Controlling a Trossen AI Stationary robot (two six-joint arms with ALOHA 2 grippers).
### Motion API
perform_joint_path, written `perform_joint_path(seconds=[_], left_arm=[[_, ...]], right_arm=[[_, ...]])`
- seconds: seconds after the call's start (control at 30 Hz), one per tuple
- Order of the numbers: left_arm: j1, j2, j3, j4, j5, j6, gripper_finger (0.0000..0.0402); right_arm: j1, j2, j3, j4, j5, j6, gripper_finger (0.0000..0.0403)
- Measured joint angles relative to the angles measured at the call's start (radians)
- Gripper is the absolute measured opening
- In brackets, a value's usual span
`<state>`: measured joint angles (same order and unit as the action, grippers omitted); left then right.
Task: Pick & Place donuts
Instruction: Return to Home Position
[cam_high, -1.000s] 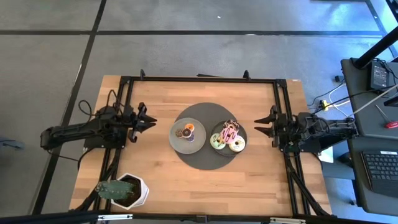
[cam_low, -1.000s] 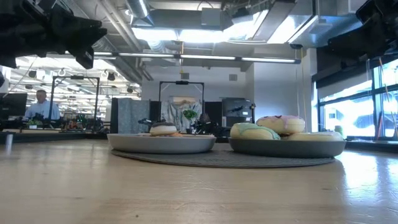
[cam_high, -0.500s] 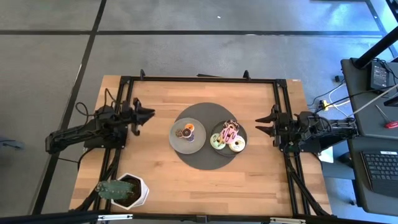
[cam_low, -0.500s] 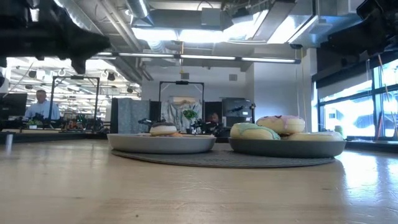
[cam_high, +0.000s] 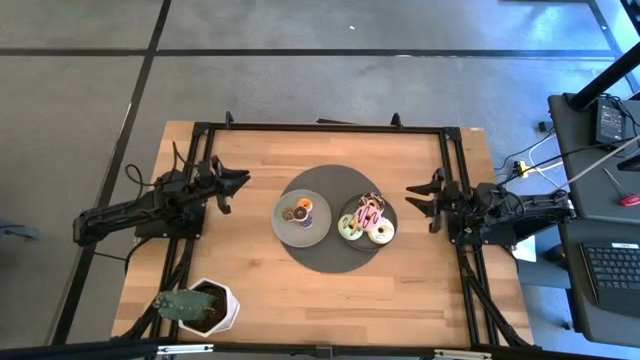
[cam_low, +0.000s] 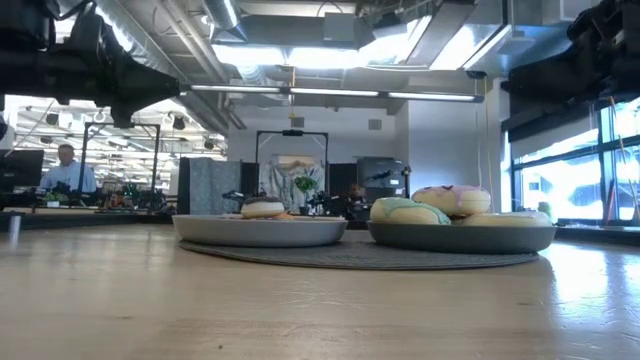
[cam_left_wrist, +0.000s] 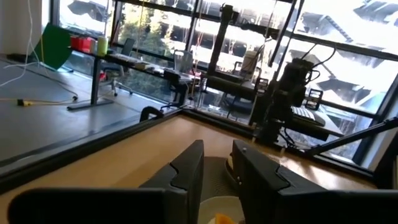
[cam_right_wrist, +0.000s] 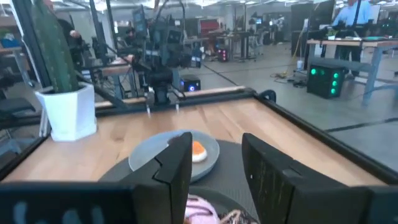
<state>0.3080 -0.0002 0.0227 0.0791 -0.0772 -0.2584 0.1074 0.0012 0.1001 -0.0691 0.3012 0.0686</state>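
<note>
Two grey plates sit on a dark round mat (cam_high: 330, 262) at the table's middle. The left plate (cam_high: 285, 225) holds the mini donuts (cam_high: 300, 211), orange and dark among them. The right plate (cam_high: 390, 222) holds the larger iced donuts (cam_high: 366, 221), green, pink and cream, piled together; they show in the low view (cam_low: 432, 205). My left gripper (cam_high: 238, 182) is open and empty above the table, left of the plates. My right gripper (cam_high: 416, 196) is open and empty, right of the plates.
A potted cactus in a white pot (cam_high: 200, 306) stands at the table's near left corner. A black frame (cam_high: 320, 127) runs along the table's edges. Bare wood lies all around the mat. A person (cam_low: 65, 170) sits far off in the room.
My left gripper has swung toward the table's far edge. My right gripper has crept a little toward the plates. The donuts and plates have not moved.
</note>
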Motion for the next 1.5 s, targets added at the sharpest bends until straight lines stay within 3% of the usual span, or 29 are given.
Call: perform_joint_path(seconds=[0.2,0.4,0.73,1.5], left_arm=[[0.0,0.0,0.0,-0.05,0.0,-0.006,0.008],[0.0,0.0,0.0,-0.09,0.0,0.015,0.0084],[0.0,0.0,0.0,-0.091,0.0,0.01,0.008],[0.0,0.0,0.0,-0.09,0.0,0.01,0.0084]], right_arm=[[0.0,0.0,-0.093,0.142,0.003,-0.022,0.0142],[-0.002,0.001,-0.093,0.141,0.035,-0.036,0.0142],[-0.003,0.003,-0.093,0.14,0.039,-0.229,0.0142],[-0.003,0.003,-0.093,0.139,0.038,-0.231,0.0142]])
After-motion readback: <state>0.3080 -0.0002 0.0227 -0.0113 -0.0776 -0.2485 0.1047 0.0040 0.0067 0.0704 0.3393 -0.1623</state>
